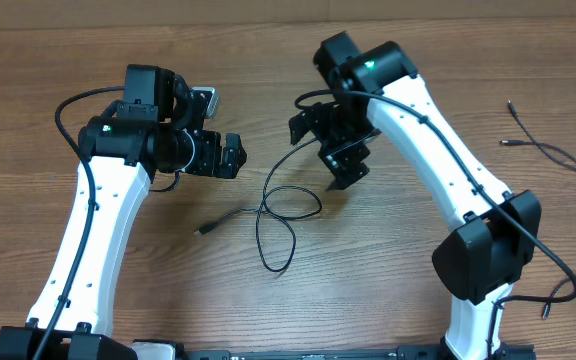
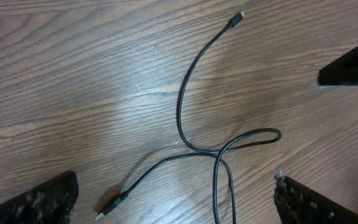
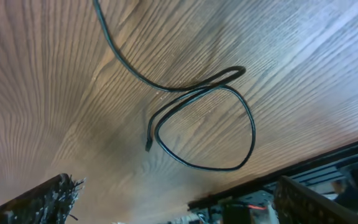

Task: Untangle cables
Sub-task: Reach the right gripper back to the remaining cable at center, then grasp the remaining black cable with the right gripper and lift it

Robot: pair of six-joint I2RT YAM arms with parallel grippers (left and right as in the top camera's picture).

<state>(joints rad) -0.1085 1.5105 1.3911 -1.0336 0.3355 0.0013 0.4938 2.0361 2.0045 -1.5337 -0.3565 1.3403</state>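
A thin black cable (image 1: 259,209) lies loose on the desk (image 1: 168,50), near its middle. It crosses itself in two loops, with one plug end (image 1: 200,231) pointing left. The jaws of the left arm (image 1: 93,215) and of the right arm (image 1: 438,130) both stand wide apart and empty, hovering either side of the loops. More thin cables (image 1: 548,152) lie well apart near the desk's right edge.
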